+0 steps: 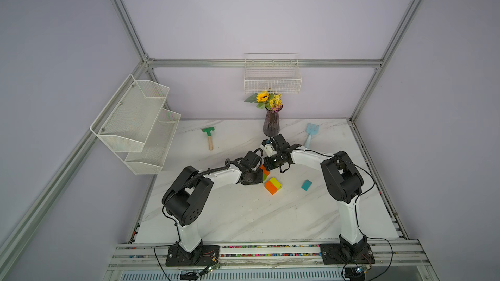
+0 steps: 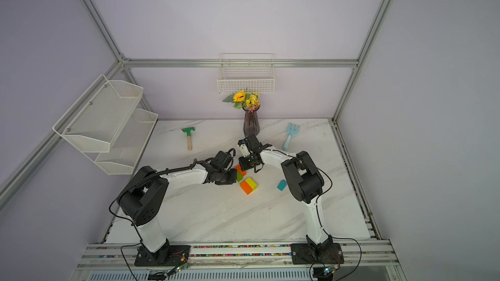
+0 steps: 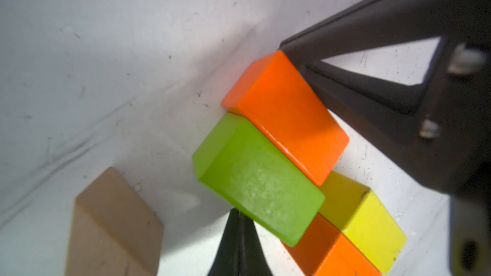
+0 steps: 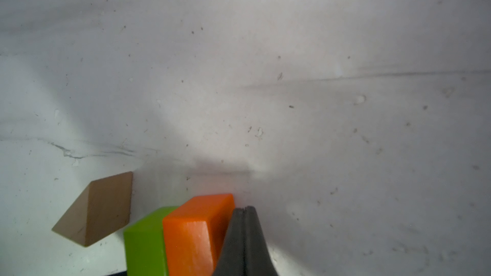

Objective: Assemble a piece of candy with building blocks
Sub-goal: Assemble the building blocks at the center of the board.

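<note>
The blocks [image 1: 272,185] are small painted wood, hard and light and smooth, so they prob. slide easy on the table [image 1: 243,212] and won't squash or break. Both grippers are pinched closed w/ nothing in them. The left gripper [image 3: 238,216] has its tip right at one long side of the green block [image 3: 257,181]. The right gripper [image 4: 245,211] leans its tip on the far long side of the orange block [image 3: 287,118], so these two sit side by side, touching, between the two tips. A yellow block [image 3: 366,221] and a 2nd orange block [image 3: 334,253] lie together close by; I can't tell if they touch that pair. The tan triangle [image 3: 114,224] sits alone near the left tip, and the teal block [image 1: 306,185] is well apart from both tips. Best hold, I think: pinch the two flat long sides near the middle – a corner grip could twist out. The table is white, flat, shiny, a bit speckled. Room: pale purple walls [image 1: 243,22], w/ a vase [image 1: 271,124], a toy rake [image 1: 208,137] and a toy fork [image 1: 309,133] far behind the fingers.
</note>
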`<action>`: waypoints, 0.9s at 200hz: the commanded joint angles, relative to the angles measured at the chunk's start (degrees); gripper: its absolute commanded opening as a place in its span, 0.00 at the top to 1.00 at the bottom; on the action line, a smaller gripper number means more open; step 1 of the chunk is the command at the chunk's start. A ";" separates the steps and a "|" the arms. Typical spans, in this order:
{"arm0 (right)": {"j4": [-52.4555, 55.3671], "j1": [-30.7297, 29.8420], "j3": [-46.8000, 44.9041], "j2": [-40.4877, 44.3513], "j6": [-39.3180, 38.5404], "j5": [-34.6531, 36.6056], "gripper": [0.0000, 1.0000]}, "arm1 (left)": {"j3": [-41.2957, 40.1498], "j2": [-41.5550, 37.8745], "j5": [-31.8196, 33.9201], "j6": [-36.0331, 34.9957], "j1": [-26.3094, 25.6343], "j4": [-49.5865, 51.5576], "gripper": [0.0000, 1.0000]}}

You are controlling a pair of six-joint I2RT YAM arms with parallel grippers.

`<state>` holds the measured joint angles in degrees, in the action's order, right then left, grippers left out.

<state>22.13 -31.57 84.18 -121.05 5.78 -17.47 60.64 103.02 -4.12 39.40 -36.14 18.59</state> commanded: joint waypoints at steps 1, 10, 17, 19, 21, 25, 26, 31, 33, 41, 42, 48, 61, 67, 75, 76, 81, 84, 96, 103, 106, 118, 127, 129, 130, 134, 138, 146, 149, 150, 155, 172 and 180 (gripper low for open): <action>0.67 -0.68 1.25 0.03 -1.02 -0.36 1.00 | 1.70 -0.29 1.31 -0.37 -0.32 -0.07 1.00; 0.80 -0.76 1.20 0.12 -1.01 -0.37 1.00 | 1.75 -0.16 1.26 -0.36 -0.30 0.01 1.00; 0.88 -0.77 1.15 0.22 -1.07 -0.36 1.00 | 1.81 -0.08 1.18 -0.28 -0.32 -0.04 1.00; 0.89 -0.73 1.05 0.25 -1.09 -0.32 1.00 | 1.79 -0.10 1.14 -0.26 -0.33 -0.04 1.00; 0.96 -0.74 0.96 0.31 -1.07 -0.29 1.00 | 1.77 0.03 1.13 -0.28 -0.29 -0.04 1.00; 0.92 -0.85 0.78 0.42 -1.07 -0.21 1.00 | 1.83 0.04 1.05 -0.28 -0.30 -0.09 1.00; 0.91 -0.86 0.75 0.40 -1.05 -0.20 1.00 | 1.88 0.11 1.05 -0.28 -0.30 -0.11 1.00; 0.90 -0.85 0.57 0.56 -1.05 -0.13 1.00 | 1.96 0.18 1.04 -0.24 -0.32 -0.18 1.00; 0.83 -0.86 0.46 0.60 -1.06 -0.11 1.00 | 1.96 0.23 1.04 -0.25 -0.29 -0.14 1.00; 0.81 -0.86 0.04 0.90 -1.12 0.04 1.00 | 2.03 0.39 0.96 -0.24 -0.31 -0.13 1.00; 0.81 -0.86 0.03 0.95 -1.12 0.10 1.00 | 2.07 0.41 0.96 -0.22 -0.28 -0.13 1.00; 0.86 -0.86 -0.34 1.11 -1.10 0.20 1.00 | 2.14 0.50 0.87 -0.19 -0.33 -0.18 1.00; 0.77 -0.86 -1.07 1.67 -1.04 0.40 1.00 | 2.13 0.61 0.78 -0.06 -0.26 -0.30 1.00; 0.73 -0.86 -1.49 1.93 -0.94 0.51 1.00 | 2.19 0.70 0.69 -0.07 -0.29 -0.38 1.00; 0.64 -0.86 -2.06 2.45 -0.77 0.64 1.00 | 2.20 0.81 0.56 -0.10 -0.26 -0.44 1.00; 0.64 -0.86 -2.16 2.47 -0.73 0.67 1.00 | 2.24 0.84 0.54 -0.06 -0.30 -0.42 1.00; 0.53 -0.86 -2.56 2.78 -0.64 0.73 1.00 | 2.36 0.91 0.50 -0.11 -0.26 -0.49 1.00; 0.42 -0.86 -2.83 2.96 -0.56 0.77 1.00 | 2.42 0.99 0.44 -0.11 -0.29 -0.53 1.00; 0.04 -0.86 -3.94 3.80 -0.22 0.86 1.00 | 2.53 1.16 0.26 -0.02 -0.28 -0.70 1.00; -0.04 -0.82 -4.47 4.13 -0.08 0.95 1.00 | 2.57 1.27 0.12 -0.01 -0.32 -0.77 1.00; -0.14 -0.85 -4.64 4.30 0.04 1.03 1.00 | 2.56 1.28 0.09 -0.02 -0.27 -0.85 1.00; -0.11 -0.86 -5.27 4.90 0.31 1.21 1.00 | 2.84 1.39 -0.33 -0.02 -0.37 -1.01 1.00; -0.21 -0.86 -5.71 5.32 0.37 1.40 1.00 | 2.97 1.48 -0.39 -0.08 -0.33 -1.07 1.00; -0.24 -0.86 -5.81 5.42 0.46 1.39 1.00 | 3.05 1.46 -0.44 -0.10 -0.33 -1.09 1.00; -0.24 -0.86 -5.84 5.49 0.50 1.44 1.00 | 3.02 1.47 -0.44 -0.06 -0.33 -1.05 1.00; -0.32 -0.86 -6.06 5.64 0.51 1.52 1.00 | 3.12 1.46 -0.41 -0.11 -0.38 -1.05 1.00; -0.38 -0.86 -6.15 5.82 0.60 1.55 1.00 | 3.11 1.46 -0.45 -0.06 -0.42 -1.01 1.00; -0.37 -0.86 -6.43 6.07 0.63 1.68 1.00 | 3.34 1.55 -0.58 -0.16 -0.53 -1.08 1.00; -0.41 -0.86 -6.55 6.21 0.63 1.73 1.00 | 3.39 1.57 -0.61 -0.19 -0.56 -1.04 1.00; -0.42 -0.86 -6.52 6.20 0.63 1.74 1.00 | 3.45 1.61 -0.66 -0.15 -0.58 -1.03 1.00; -0.37 -0.86 -6.65 6.34 0.66 1.74 1.00 | 3.51 1.61 -0.71 -0.27 -0.66 -1.08 1.00; -0.12 -0.86 -6.74 6.51 0.69 1.67 1.00 | 3.87 1.83 -0.62 -0.37 -1.16 -1.04 1.00; 0.04 -0.90 -6.71 6.61 0.69 1.74 1.00 | 4.02 1.83 -0.55 -0.28 -1.45 -1.10 1.00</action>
<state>22.04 -31.88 78.04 -116.57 5.91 -14.85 62.11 104.42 -4.25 39.42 -36.45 20.03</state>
